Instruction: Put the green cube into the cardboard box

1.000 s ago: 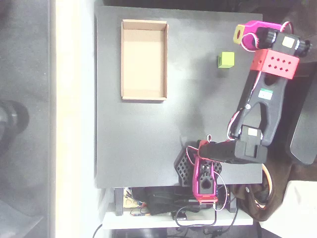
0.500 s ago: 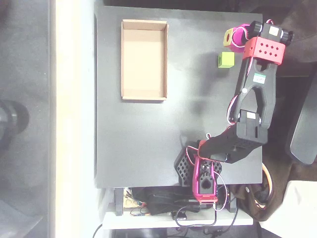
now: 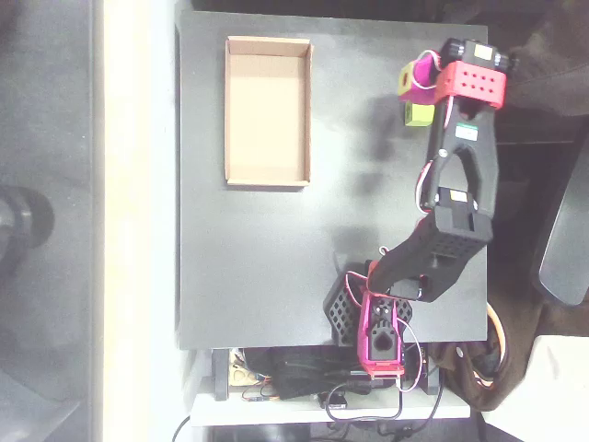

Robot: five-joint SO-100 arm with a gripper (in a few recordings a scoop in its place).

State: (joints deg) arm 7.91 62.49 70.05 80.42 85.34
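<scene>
Overhead view, single arm on a black table (image 3: 258, 267).

The green cube (image 3: 419, 115) sits on the table near the right side of the picture, toward the top edge. It is not lifted and nothing is closed around it. The cardboard box (image 3: 268, 110) lies well apart to the left, open and with nothing in it, its long axis running up and down the picture.

The magenta gripper (image 3: 414, 78) hangs just above the cube in the picture, its yellow-green patch facing the camera. The red wrist block (image 3: 471, 83) and the black forearm (image 3: 457, 161) crowd in from the right, and the arm covers part of the cube's right edge. From this angle I cannot tell whether the jaws stand apart or together; the fingertips are hidden beneath the gripper body.

Key relation: the cube lies directly below the gripper in picture terms, almost touching its outline, possibly partly underneath it. My judgement is that the arm is at the approach step, nearly lined up. The cube has no long axis to favour. Once it is grasped, the carry runs leftward across the table to the box.
</scene>
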